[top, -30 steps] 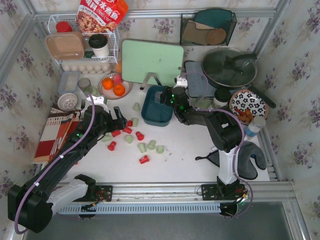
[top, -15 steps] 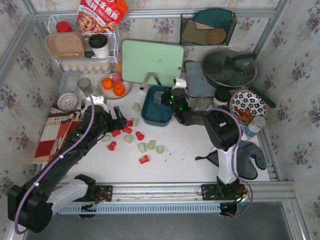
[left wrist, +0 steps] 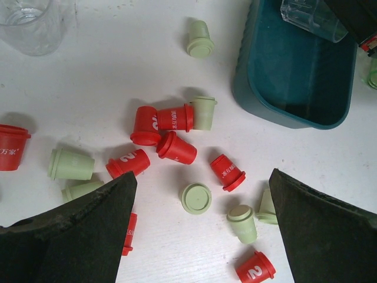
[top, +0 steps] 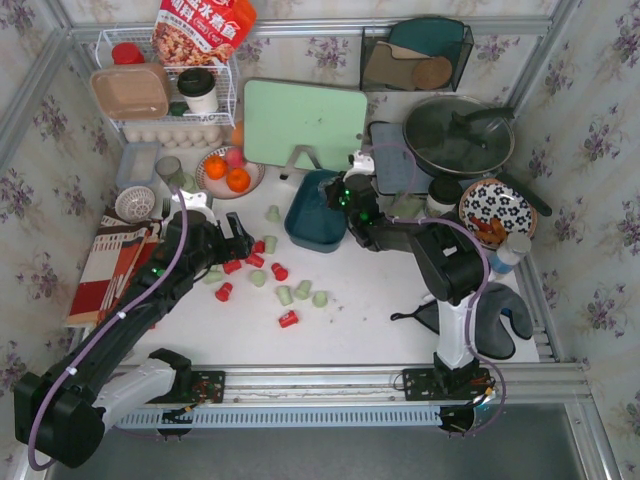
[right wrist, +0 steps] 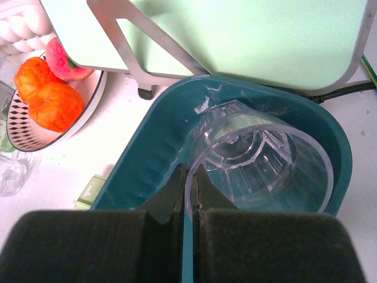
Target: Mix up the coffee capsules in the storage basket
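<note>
Several red and pale green coffee capsules lie scattered on the white table, left of the teal storage basket. My left gripper hovers over them, open; a green capsule and a red one show between its jaws. My right gripper reaches into the basket from its right side and is shut on the near rim of a clear glass cup, which lies tilted inside. The part of the basket floor that shows holds only this glass.
A plate of oranges and a green cutting board stand just behind the basket. A lidded pan, a flowered bowl and a grey cloth fill the right side. A wire rack stands back left, an empty glass near the capsules.
My right gripper has closed onto the glass cup's rim, and the basket has shifted and tipped slightly. The left arm and the capsules have not moved.
</note>
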`<state>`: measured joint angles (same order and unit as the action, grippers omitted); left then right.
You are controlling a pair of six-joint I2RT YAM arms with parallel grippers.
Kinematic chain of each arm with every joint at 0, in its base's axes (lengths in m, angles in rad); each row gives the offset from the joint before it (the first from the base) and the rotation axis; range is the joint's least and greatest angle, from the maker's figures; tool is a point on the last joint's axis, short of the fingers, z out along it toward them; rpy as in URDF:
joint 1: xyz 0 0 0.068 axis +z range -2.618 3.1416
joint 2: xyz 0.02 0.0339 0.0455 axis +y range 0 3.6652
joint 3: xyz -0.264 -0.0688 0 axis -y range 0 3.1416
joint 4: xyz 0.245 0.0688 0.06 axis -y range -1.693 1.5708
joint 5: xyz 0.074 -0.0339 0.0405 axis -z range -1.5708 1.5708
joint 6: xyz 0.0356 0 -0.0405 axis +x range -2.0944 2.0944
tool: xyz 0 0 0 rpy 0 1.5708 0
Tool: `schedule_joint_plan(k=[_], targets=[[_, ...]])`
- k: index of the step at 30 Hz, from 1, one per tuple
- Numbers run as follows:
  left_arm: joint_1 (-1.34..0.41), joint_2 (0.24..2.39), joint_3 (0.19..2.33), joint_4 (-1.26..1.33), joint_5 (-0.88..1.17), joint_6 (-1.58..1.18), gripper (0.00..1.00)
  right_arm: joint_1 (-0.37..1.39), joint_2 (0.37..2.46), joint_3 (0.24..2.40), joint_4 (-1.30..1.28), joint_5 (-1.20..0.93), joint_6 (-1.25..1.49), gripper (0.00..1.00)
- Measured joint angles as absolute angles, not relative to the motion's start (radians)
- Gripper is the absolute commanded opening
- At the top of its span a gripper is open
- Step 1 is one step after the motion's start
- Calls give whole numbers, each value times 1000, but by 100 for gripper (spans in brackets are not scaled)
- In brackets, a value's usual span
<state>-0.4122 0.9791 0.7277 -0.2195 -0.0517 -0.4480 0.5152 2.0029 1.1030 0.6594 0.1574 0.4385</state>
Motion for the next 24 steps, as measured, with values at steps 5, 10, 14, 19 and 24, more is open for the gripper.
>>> schedule_joint_plan(k=[5, 10, 14, 19, 24], targets=[[-413, 979, 728, -220, -52, -448, 97, 515, 1972, 1093, 651, 157, 438, 0], [-413, 976, 728, -220, -52, -448, 97, 515, 1923, 1077, 636, 151, 434, 0], [-413, 972, 728, -220, -52, -449, 97, 515, 1863, 1077, 592, 151, 415, 0], [-413, 969, 728, -220, -52, -451, 97, 516, 1765, 1076, 484, 174, 365, 0], [-413, 963, 728, -220, -52, -451, 97, 517, 1617, 1057, 341, 256, 279, 0]])
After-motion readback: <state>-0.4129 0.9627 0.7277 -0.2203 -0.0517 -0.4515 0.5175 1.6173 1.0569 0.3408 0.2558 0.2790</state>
